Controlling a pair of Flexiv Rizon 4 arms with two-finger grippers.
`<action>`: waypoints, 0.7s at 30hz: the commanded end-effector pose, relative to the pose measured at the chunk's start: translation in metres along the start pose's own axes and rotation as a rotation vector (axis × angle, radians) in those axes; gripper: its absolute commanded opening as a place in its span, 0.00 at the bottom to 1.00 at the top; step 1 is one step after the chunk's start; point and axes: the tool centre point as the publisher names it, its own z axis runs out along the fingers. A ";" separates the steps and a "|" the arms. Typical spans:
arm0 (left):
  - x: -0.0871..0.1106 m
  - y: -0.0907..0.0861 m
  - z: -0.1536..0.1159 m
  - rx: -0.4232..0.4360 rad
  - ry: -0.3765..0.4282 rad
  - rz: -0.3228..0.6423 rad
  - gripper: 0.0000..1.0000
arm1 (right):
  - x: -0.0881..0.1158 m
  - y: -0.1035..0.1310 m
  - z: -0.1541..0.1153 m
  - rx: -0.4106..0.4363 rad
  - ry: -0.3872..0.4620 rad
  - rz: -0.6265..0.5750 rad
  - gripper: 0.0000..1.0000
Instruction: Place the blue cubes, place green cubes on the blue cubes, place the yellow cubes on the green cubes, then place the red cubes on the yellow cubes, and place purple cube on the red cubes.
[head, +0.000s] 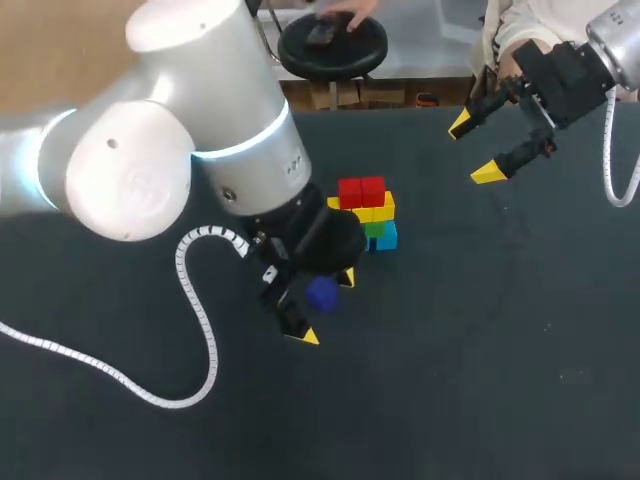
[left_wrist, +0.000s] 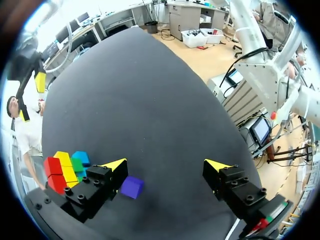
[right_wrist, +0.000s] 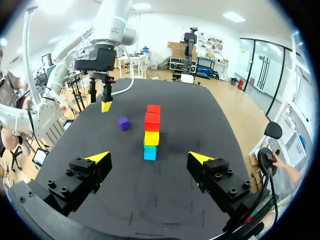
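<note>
- In the head view, the left gripper (head: 324, 306) is seen lowered over the purple cube (head: 321, 292). Its fingers are spread wide, and the cube lies between them on the table (head: 500, 350). Nothing is pinched yet. The wide spread is judged to let the cube be straddled before closing.
- Near the cube, the stack (head: 368, 215) is seen, with red cubes (head: 361, 191) on top and yellow cubes (head: 377, 209) beneath them. Below those are the green cubes (head: 373, 229), with the blue cubes (head: 386, 238) at the base. Only the purple cube is judged to be left to place.
- The right gripper (head: 475, 148) is held well apart from the stack, near the far edge, with its fingers spread and empty. This is probably so that the left arm's path is not blocked.
- In the left wrist view, the left gripper (left_wrist: 166, 167) is shown spread, with the purple cube (left_wrist: 132, 186) between the fingers. The cube lies much nearer one finger than the other, and whether it touches that finger cannot be told. Some centring is judged to be needed for an even grip. The stack (left_wrist: 65, 167) stands on the outer side of that same finger.
- In the right wrist view, the right gripper (right_wrist: 149, 157) is seen spread with nothing in it. The stack (right_wrist: 151, 132) stands upright ahead of it. The purple cube (right_wrist: 123, 123) sits beside the stack, and the left gripper (right_wrist: 100, 97) is seen near the cube.
</note>
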 end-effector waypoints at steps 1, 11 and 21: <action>0.004 0.003 0.004 0.024 -0.002 -0.003 1.00 | 0.000 0.000 0.000 0.001 0.001 0.001 1.00; 0.014 0.004 0.009 0.042 0.014 0.002 1.00 | 0.000 0.000 0.000 0.001 0.001 0.001 1.00; 0.013 0.015 0.015 0.071 0.018 0.029 1.00 | 0.000 0.000 0.000 0.001 0.001 0.001 1.00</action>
